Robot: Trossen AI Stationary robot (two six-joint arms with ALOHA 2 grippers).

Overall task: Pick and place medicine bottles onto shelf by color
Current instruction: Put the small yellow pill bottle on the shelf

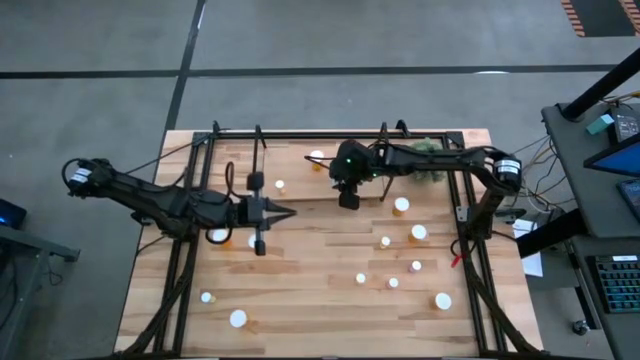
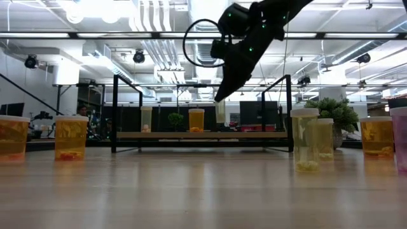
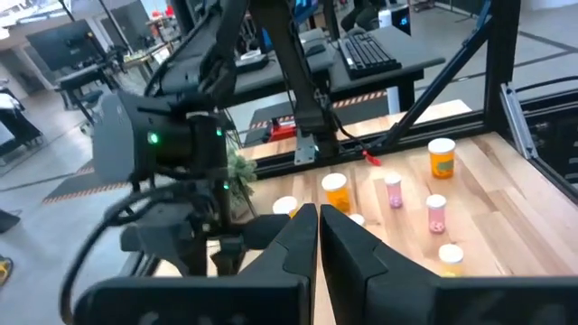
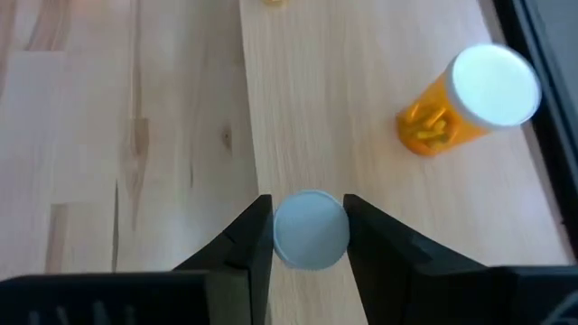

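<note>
The right tool [image 4: 308, 236] is closed on a white-capped bottle [image 4: 311, 229], one finger on each side of the cap, and holds it in the air above the shelf [image 2: 203, 135] at the far side of the counter [image 1: 320, 265]. In the low view the bottle hangs from the tool above the shelf board, with an amber bottle [image 2: 196, 119] standing on the board just beside it and a paler one [image 2: 147, 119] farther along. From the right wrist, another amber bottle [image 4: 465, 101] stands near on the light wood below, apart from the held one. A green plant [image 1: 428, 160] sits behind the right arm. The left tool [image 1: 282, 211] is fully shut, holding nothing, over the counter's middle left. More bottles [image 1: 418, 232] are scattered across the counter nearer the front.
</note>
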